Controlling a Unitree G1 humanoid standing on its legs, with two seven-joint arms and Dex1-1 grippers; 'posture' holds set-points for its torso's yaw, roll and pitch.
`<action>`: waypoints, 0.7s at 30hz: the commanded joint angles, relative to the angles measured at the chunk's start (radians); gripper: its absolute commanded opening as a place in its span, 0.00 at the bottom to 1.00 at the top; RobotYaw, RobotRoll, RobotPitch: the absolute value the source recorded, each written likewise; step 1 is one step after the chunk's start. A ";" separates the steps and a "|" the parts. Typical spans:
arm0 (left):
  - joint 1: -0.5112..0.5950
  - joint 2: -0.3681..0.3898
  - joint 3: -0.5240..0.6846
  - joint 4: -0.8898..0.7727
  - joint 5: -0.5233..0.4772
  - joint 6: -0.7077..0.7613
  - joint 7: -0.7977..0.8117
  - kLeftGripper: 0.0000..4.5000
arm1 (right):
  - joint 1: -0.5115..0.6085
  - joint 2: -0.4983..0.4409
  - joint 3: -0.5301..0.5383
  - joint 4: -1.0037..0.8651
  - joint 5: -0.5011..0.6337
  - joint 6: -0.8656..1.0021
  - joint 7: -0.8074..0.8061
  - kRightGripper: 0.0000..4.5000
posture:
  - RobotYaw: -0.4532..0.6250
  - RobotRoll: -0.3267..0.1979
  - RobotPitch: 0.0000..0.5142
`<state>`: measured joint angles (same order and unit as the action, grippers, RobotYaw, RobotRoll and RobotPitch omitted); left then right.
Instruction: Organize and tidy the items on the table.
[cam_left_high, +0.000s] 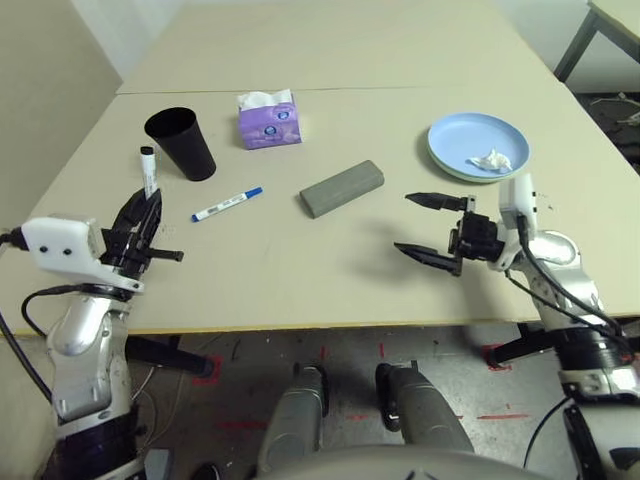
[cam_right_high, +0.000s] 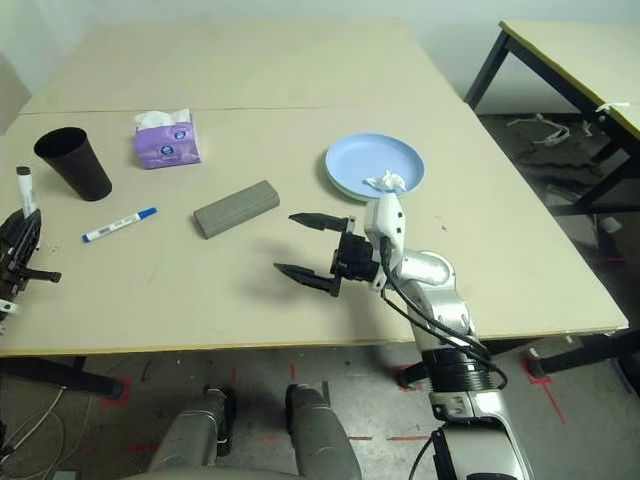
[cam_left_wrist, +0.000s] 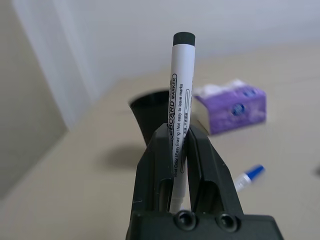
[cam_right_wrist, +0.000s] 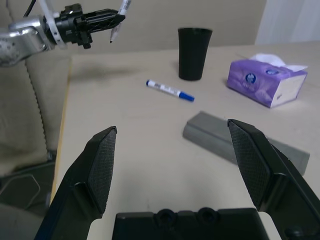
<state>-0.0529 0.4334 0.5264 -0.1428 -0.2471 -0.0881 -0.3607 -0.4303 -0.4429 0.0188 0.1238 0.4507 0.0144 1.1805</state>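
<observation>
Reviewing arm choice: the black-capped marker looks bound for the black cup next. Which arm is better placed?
Left, likely. The left gripper already grips the black-capped marker beside the black cup; the right gripper hangs open near the grey case.

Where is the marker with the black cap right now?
The black-capped marker is clamped upright in the left gripper, held up at the table's left edge, just in front of the black cup.
</observation>
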 joint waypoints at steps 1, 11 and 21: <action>-0.095 0.056 -0.016 0.096 0.006 -0.035 -0.004 0.06 | -0.010 -0.004 -0.007 -0.004 0.011 0.035 -0.012 1.00 | 0.39 0.62 0.31; -0.432 0.215 -0.080 0.543 0.046 -0.225 -0.070 0.06 | 0.013 -0.010 -0.042 -0.090 0.022 0.242 -0.197 1.00 | 0.35 0.62 0.31; -0.623 0.296 -0.122 0.862 0.062 -0.362 -0.107 0.06 | 0.075 -0.026 -0.038 -0.158 0.010 0.272 -0.237 1.00 | 0.33 0.62 0.32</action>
<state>-0.6710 0.7165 0.4143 0.6802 -0.1963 -0.4299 -0.4578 -0.3660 -0.4677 -0.0241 -0.0105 0.4636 0.2807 0.9477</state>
